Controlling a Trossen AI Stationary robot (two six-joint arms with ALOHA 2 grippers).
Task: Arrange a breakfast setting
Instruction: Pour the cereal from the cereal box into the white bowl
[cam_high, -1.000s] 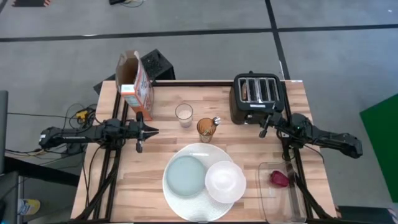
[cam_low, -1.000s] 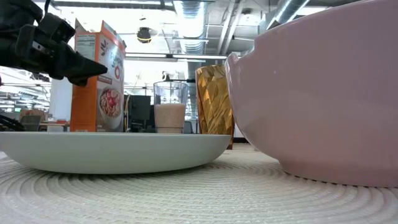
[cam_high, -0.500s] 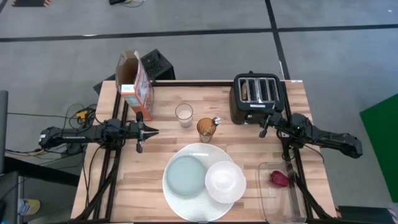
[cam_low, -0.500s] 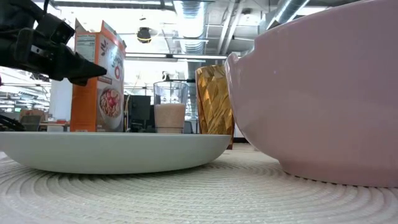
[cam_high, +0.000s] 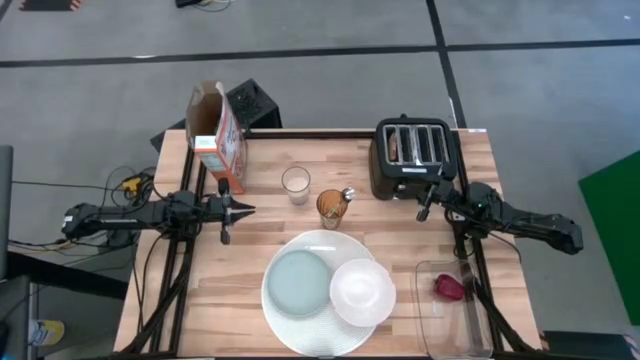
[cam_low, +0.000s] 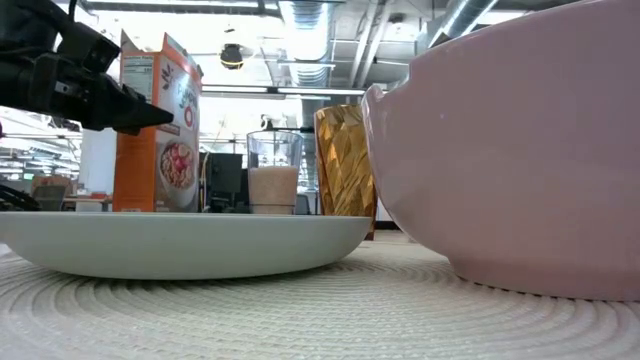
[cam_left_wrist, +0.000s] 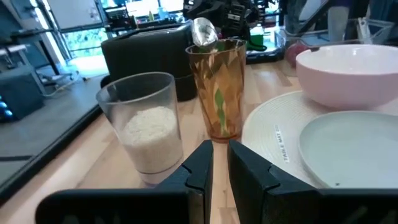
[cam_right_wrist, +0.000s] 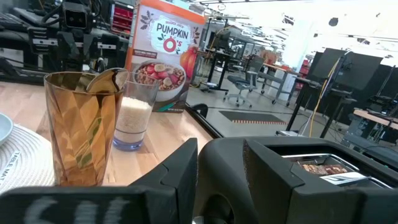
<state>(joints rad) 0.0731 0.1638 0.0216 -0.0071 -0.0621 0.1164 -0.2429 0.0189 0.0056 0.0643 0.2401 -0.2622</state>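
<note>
On the table (cam_high: 250, 300) the round placemat (cam_high: 285, 315) carried the small plate (cam_high: 300, 281) and empty bowl (cam_high: 362, 290), presumably awaiting food. Toast (cam_high: 399, 146) sat in the toaster (cam_high: 414, 158), fruit (cam_high: 450, 287) in its tray (cam_high: 452, 322), a spoon (cam_left_wrist: 203, 32) in the amber cup (cam_high: 332, 207). Left gripper (cam_high: 246, 210) was shut, empty; right gripper (cam_high: 426, 199) partly open, empty.

Left arm extends level from the worktop's left edge toward the centre; its left pincer (cam_high: 243, 211) is closed, fingers together, holding nothing. Right arm reaches in from the right edge at a slight angle; its right pincer (cam_high: 424, 205) stands partly parted, fingers apart and empty.
</note>
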